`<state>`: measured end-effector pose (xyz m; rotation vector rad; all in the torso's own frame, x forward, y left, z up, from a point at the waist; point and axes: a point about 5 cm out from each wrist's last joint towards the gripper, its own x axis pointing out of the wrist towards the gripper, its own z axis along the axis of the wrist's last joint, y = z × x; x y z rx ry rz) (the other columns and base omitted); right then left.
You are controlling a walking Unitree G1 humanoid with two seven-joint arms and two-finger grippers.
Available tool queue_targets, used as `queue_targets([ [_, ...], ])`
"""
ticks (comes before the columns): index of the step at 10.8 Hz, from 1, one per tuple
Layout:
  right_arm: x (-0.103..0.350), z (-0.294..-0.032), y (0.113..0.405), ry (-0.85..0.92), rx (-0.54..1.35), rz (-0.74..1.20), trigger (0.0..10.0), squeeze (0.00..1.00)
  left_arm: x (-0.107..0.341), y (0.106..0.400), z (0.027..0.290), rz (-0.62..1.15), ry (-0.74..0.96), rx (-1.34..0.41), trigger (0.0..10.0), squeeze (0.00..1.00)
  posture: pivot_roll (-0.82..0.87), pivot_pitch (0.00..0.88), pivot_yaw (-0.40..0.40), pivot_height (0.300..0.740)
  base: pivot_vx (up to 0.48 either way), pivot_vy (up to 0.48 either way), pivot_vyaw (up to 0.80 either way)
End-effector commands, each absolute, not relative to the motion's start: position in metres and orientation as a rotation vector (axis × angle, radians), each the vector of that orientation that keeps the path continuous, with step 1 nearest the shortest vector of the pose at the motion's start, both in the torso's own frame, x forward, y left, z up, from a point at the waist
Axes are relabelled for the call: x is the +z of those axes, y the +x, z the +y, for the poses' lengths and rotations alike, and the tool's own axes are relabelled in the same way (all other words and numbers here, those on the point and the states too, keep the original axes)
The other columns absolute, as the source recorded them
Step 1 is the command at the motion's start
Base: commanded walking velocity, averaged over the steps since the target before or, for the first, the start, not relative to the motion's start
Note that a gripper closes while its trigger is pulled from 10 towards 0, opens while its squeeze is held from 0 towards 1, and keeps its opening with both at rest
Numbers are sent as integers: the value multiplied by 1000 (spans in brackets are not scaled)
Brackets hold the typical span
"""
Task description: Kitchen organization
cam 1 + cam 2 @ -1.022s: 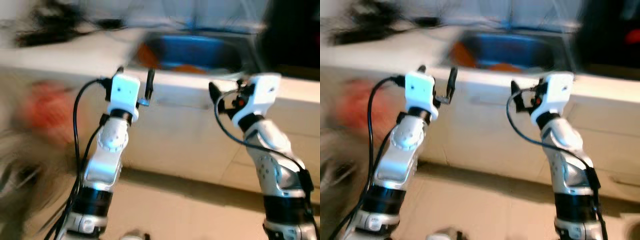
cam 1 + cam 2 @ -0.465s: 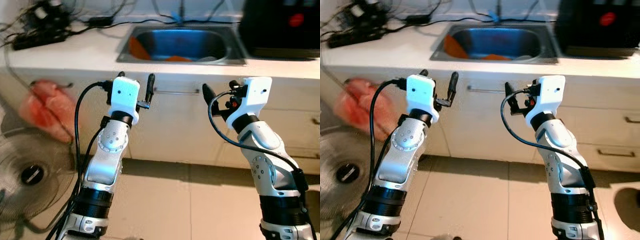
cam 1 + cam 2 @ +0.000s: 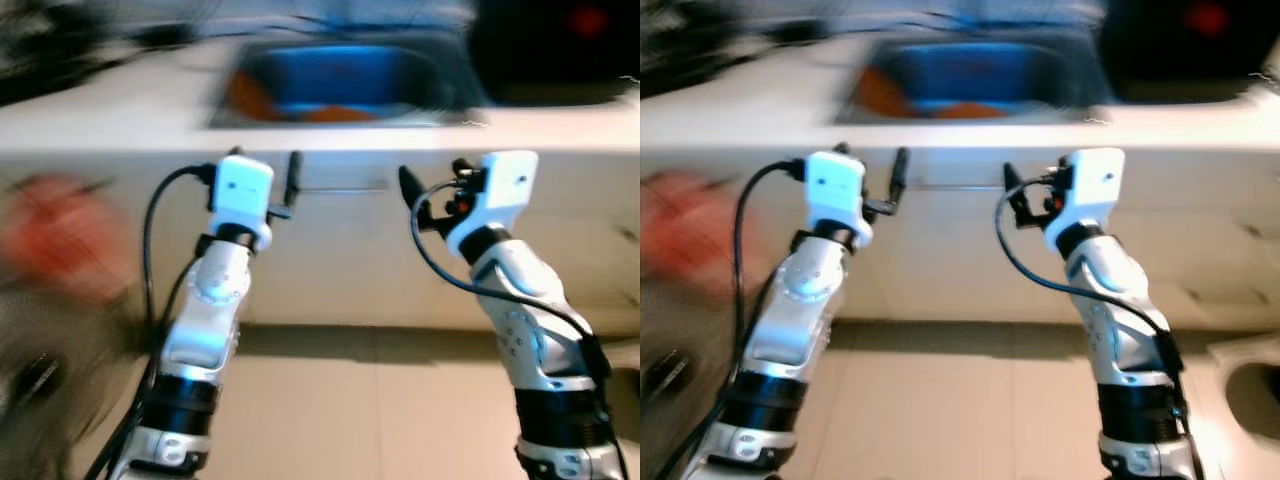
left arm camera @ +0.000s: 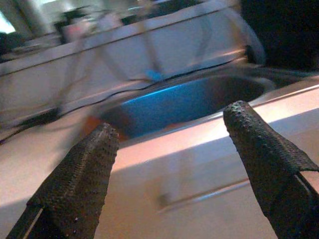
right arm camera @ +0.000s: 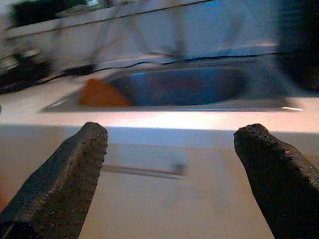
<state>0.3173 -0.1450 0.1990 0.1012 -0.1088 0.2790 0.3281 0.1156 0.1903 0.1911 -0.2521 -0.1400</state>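
Head views, blurred: we hold left claw (image 3: 262, 168) and right claw (image 3: 430, 180) raised before sink (image 3: 340, 85) in bench (image 3: 760, 115), turning to the right. Orange item (image 3: 880, 92) lies in basin.
Left wrist: fingers (image 4: 79, 184) spread, released, empty.
Right wrist: fingers (image 5: 65, 174) spread, empty. Cabinet handle (image 5: 144, 171) below bench edge.
No readable writing.

We see heavy motion blur across both head views: the sink (image 3: 345, 85), the worktop (image 3: 120, 125) and a red shape (image 3: 55, 235) at far left smear sideways, while the 2 arms stay fairly sharp. Light is soft and even, with a small glare spot on the sink rim. Both wrist views are dimmer, their backgrounds blurred, the fingers (image 4: 82, 174) crisp.
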Motion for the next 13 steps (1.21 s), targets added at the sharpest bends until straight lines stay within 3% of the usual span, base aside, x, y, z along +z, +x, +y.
queue_targets([
  [1, 199, -153, 318, 91, 247, -106, 10000, 0, 188, 327, 107, -246, 182, -169, 10000, 0, -4, 68, 54, 740, 0, 0, -800],
  [13, 200, -152, 320, 94, 246, -107, 10000, 0, 183, 324, 96, -235, 169, -250, 10000, 0, -6, 71, 54, 740, 0, 0, -800],
])
